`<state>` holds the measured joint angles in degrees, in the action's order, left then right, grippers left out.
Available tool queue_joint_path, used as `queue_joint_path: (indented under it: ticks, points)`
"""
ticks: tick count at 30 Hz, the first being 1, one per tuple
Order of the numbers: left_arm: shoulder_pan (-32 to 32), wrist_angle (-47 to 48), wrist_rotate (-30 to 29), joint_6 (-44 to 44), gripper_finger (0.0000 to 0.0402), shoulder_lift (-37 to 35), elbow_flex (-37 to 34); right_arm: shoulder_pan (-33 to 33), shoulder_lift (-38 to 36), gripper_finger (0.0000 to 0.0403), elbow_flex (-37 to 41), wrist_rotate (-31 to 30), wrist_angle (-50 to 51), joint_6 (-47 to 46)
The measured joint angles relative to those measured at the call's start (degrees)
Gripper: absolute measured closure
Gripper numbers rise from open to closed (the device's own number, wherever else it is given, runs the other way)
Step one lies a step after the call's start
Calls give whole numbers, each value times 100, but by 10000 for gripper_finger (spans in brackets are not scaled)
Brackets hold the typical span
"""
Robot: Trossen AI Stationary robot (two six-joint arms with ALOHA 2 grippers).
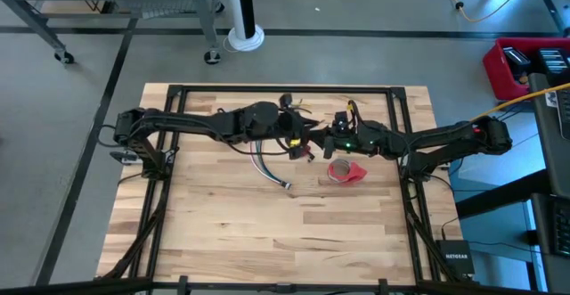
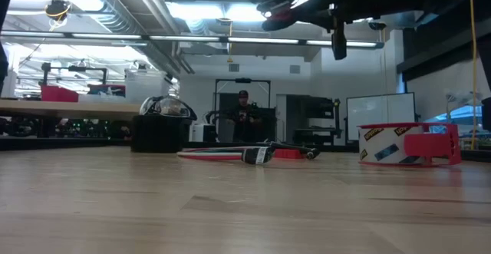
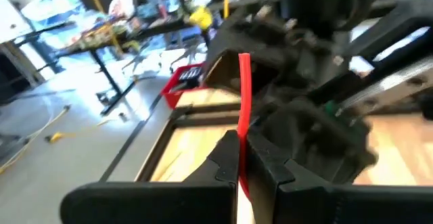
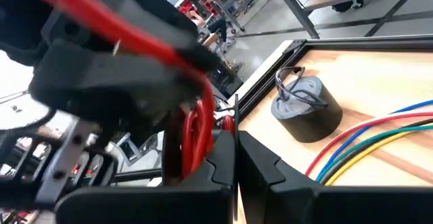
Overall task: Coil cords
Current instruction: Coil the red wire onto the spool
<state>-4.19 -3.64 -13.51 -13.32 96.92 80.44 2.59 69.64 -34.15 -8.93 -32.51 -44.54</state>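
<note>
1. The wooden table (image 1: 267, 224) carries everything; both arms reach in and meet just above its centre, toward twelve o'clock in the high view.
2. The left arm (image 1: 205, 121) comes in from nine o'clock, the right arm (image 1: 436, 139) from three o'clock.
3. The long bundle of coloured wires (image 1: 267, 166) trails from the meeting point toward six o'clock, its plug end (image 1: 285, 185) lying free on the wood; in the low view it lies flat at mid-table.
4. The red tape roll (image 1: 346, 171) sits at about five o'clock of the right pincer, near it but apart.
5. The left pincer (image 3: 238, 160) is closed on a thin red cord (image 3: 243, 95) — the strand runs straight up from between its fingers.
6. The right pincer (image 4: 235, 156) is closed too, its fingers together on a red cord loop (image 4: 193, 132); the left arm's housing crowds right against it.
7. The black cylinder with a grey top and a dark cable on it stands upright on the table ahead of the right pincer, clear of its fingers, beside the spread of coloured wires.
8. Both pincers hang above the table — in the low view the arms show only overhead.
</note>
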Motion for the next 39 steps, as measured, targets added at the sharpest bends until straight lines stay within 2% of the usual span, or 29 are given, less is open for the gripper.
queue_joint_path:
  ticks: [9, 18, 24, 31, 39]
  points:
    - [-4, 1087, -156, 299, 397, -366, 0, 0, -146, 395, 0, 0, 30, 22]
    - [-13, 1368, -180, 267, 397, -401, 0, 0, -165, 395, 0, -16, 127, -3]
    - [-21, 1671, -520, 265, 385, -503, 0, 6, -165, 395, 0, -55, 124, -4]
    - [-22, 1928, -679, 269, 390, -717, 0, 7, -165, 395, -3, -94, 116, -6]
    - [-22, 2487, -717, 681, 392, -808, 0, 9, -183, 395, -4, -136, 104, 23]
